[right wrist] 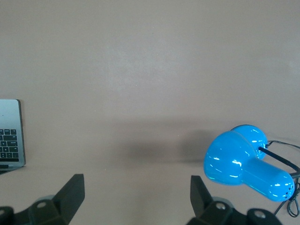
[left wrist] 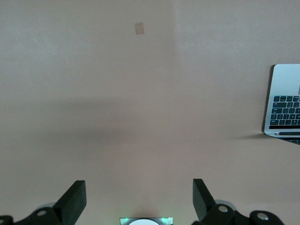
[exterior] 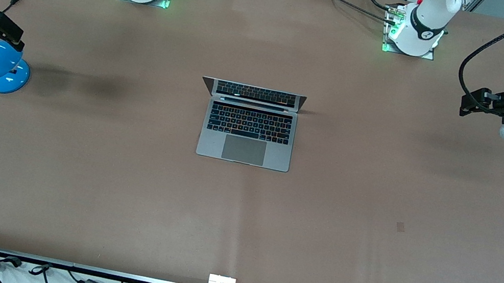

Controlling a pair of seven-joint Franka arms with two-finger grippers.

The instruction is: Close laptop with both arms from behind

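- The laptop (exterior: pixel 248 125) is lying nearest the front camera of the things on the table (exterior: pixel 372 225), about midway between the two arms' ends, with its lid standing open and its keyboard and trackpad facing up.
- A blue desk lamp (exterior: pixel 0 63) is sitting well apart from the laptop, at the right arm's end of the table, with its shade tipped over its round base.
- The right gripper (right wrist: pixel 136 194) is hovering over the table beside the lamp, with its fingers (right wrist: pixel 72 194) spread wide apart and holding nothing.
- The left gripper (left wrist: pixel 139 197) is hanging over bare table at the left arm's end, well apart from the laptop, with its fingers (left wrist: pixel 75 197) also spread apart and empty.
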